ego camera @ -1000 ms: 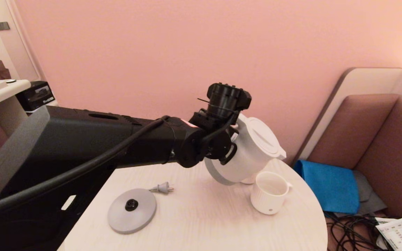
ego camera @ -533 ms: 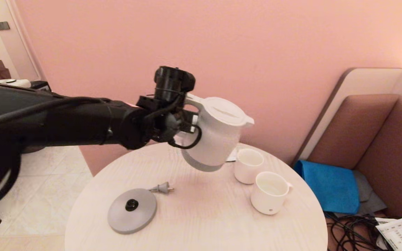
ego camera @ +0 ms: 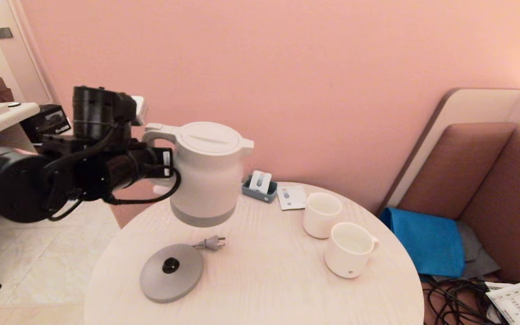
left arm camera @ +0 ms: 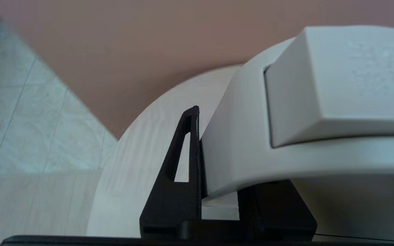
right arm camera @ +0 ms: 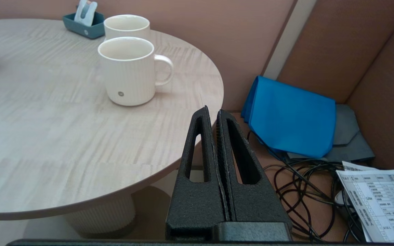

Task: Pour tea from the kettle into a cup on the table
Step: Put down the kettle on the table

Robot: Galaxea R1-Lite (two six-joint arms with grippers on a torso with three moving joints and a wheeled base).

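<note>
The cream-white kettle (ego camera: 206,176) hangs upright in the air above the left rear part of the round table (ego camera: 264,280). My left gripper (ego camera: 163,164) is shut on its loop handle, which fills the space between the black fingers (left arm camera: 192,143) in the left wrist view, where the kettle (left arm camera: 320,85) looms close. The ribbed white cup (ego camera: 349,249) with the grey dot stands at the table's right, well clear of the kettle, its handle pointing right (right arm camera: 128,73). My right gripper (right arm camera: 212,112) is shut on nothing, parked above table height beside the table's right edge.
A plain white cup (ego camera: 321,214) stands just behind the ribbed one. The grey kettle base (ego camera: 171,272) and its plug (ego camera: 210,243) lie at front left, below the kettle. A small blue tray (ego camera: 259,186) and a card (ego camera: 291,198) sit at the back. Cables (right arm camera: 306,184) and a blue cloth (right arm camera: 289,119) lie on the bench seat to the right.
My left arm has swung the kettle from tilted over the ribbed cup back to the left, and it now hangs upright. The cups have not moved.
</note>
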